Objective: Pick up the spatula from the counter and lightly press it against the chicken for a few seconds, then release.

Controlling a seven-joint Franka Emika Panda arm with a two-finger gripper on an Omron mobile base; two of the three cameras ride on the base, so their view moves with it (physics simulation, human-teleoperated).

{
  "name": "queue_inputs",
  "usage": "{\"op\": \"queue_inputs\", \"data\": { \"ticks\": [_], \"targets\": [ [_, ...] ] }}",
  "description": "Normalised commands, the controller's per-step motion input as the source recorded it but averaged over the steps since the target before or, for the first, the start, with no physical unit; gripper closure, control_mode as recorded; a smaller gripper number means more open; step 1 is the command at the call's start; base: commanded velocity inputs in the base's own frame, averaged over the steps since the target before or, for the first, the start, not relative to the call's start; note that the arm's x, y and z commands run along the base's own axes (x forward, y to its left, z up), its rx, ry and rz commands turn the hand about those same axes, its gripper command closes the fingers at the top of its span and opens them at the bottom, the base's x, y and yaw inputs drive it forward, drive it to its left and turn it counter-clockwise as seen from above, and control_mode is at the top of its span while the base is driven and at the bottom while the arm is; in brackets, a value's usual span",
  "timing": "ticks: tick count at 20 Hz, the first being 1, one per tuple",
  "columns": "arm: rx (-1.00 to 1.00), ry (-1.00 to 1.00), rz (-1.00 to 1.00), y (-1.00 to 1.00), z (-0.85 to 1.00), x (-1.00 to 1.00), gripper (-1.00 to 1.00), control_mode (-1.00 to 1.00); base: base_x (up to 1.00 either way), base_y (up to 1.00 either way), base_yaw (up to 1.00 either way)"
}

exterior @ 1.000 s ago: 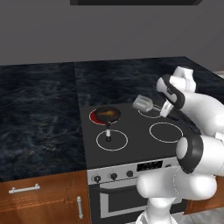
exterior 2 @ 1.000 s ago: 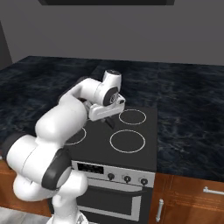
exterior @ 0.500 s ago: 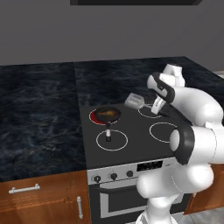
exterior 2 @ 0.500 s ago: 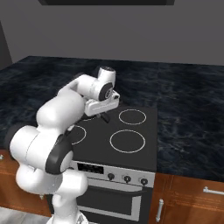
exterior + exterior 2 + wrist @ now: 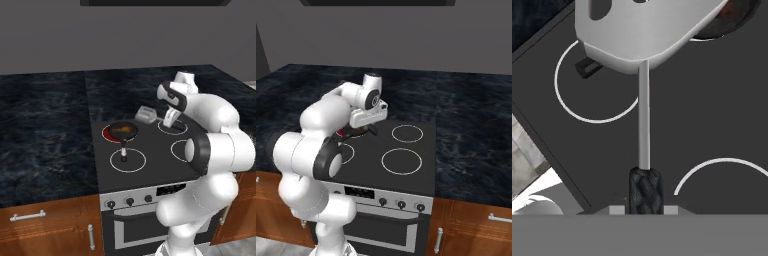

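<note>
Hand view: spatula held in air, dark handle clamped between jaws of gripper, slotted blade pointing forward over stove. Grip at handle end puts blade well ahead of hand, so blade alone need meet food. Left base view: blade hovers just beside pan, apart from chicken lying inside, over glowing red burner. Pan handle juts toward front burner. Judged step: carry nearly done; lowering and light press not yet made. Dark countertop flanks stove.
</note>
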Motion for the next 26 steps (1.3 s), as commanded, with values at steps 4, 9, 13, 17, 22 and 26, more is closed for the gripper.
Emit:
{"op": "queue_inputs", "data": {
  "ticks": [4, 9, 13, 17, 22, 26],
  "targets": [
    [-0.05, 0.04, 0.01, 0.15, -0.10, 0.28, 1.00, -1.00, 0.00, 0.00, 0.00],
    [-0.05, 0.04, 0.01, 0.13, -0.11, 0.22, 1.00, -1.00, 0.00, 0.00, 0.00],
    [-0.05, 0.04, 0.01, 0.14, -0.06, 0.17, 1.00, -1.00, 0.00, 0.00, 0.00],
    [-0.03, 0.06, 0.01, 0.12, -0.03, 0.22, 1.00, -1.00, 0.00, 0.00, 0.00],
    [0.00, 0.08, 0.02, 0.09, -0.10, 0.27, 1.00, -1.00, 0.00, 0.00, 0.00],
    [-0.01, 0.09, 0.01, 0.10, -0.22, 0.24, 1.00, -1.00, 0.00, 0.00, 0.00]
  ]
}}
